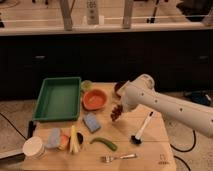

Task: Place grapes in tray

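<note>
One bunch of grapes [116, 114] is gripped by the closed pincer [118, 108] mid-frame; the green tray [59, 100] is set leftward, past the orange bowl [95, 99].

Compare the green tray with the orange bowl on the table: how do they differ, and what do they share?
The tray is rectangular; the bowl is round. The tray is green, the bowl orange. The tray is much larger than the bowl, which sits just right of it. Both are open containers with nothing visible inside, on the wooden table. The hand, right of the bowl, is shut on the grapes.
</note>
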